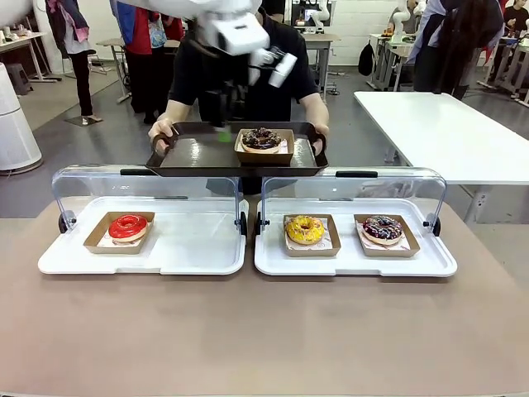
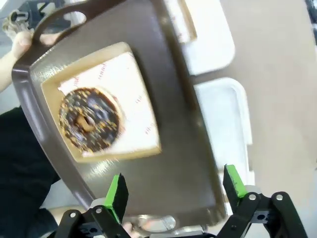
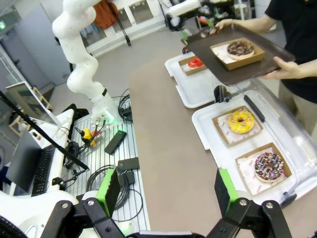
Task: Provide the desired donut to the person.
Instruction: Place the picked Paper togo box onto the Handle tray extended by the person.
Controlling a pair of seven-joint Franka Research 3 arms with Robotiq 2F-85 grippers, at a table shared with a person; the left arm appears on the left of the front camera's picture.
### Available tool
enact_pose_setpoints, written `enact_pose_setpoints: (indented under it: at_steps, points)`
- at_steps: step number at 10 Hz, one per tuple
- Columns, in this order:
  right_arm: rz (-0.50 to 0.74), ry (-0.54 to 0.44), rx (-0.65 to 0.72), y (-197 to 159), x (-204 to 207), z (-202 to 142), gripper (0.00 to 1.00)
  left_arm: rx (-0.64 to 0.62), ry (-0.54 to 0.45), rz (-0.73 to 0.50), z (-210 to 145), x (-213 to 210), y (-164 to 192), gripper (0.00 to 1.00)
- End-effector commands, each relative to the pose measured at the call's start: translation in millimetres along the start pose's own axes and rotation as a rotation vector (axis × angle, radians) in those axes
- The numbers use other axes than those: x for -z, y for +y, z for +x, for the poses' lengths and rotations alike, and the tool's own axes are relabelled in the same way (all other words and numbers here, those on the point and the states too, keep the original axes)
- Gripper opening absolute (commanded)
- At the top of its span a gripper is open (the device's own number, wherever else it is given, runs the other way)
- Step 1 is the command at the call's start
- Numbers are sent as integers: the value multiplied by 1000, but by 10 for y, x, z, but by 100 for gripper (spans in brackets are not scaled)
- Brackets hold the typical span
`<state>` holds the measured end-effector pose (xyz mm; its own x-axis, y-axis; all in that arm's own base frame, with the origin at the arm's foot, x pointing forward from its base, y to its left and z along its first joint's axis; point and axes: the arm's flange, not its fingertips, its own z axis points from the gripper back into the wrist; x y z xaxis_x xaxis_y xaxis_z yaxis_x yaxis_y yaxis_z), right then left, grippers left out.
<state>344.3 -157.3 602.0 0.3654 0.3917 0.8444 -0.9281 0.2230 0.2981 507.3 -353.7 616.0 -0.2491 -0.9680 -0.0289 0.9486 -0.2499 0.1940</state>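
Hands point(image 1: 161, 131) of the person point(image 1: 302, 83) hold the tray point(image 1: 198, 153) level under the chocolate donut point(image 1: 261, 137). Left gripper point(image 2: 174, 187) hangs above, released and empty; right gripper point(image 3: 168, 191) too

left gripper point(image 2: 176, 187) spread, right gripper point(image 3: 168, 191) spread

I see the left arm point(image 1: 235, 33) above the tray point(image 1: 198, 153): white rounded casings, black wrist hardware. Left gripper point(image 2: 174, 187) and right gripper point(image 3: 166, 191) match: black linkage, green pads point(image 2: 117, 191), silver screws at the knuckles. Person point(image 1: 186, 78) behind the tray wears a black short-sleeved tee.
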Motion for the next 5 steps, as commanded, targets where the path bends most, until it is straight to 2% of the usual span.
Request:
enact_pose_setpoints:
  at_steps: [1, 2, 4, 5]
  points:
    - [5, -9, -3, 1, -7, -8, 100, 72, -46, 65, -869, -117, -1104, 100]
    - [5, -9, -3, 1, -7, -8, 100, 68, -62, 72, -1247, -203, -1391, 100]
    - [5, -9, -3, 1, -7, -8, 100, 26, -98, 105, -1770, -300, -1864, 100]
    - [5, -9, -3, 1, -7, -8, 100, -19, -82, 108, -2014, -264, -2043, 100]
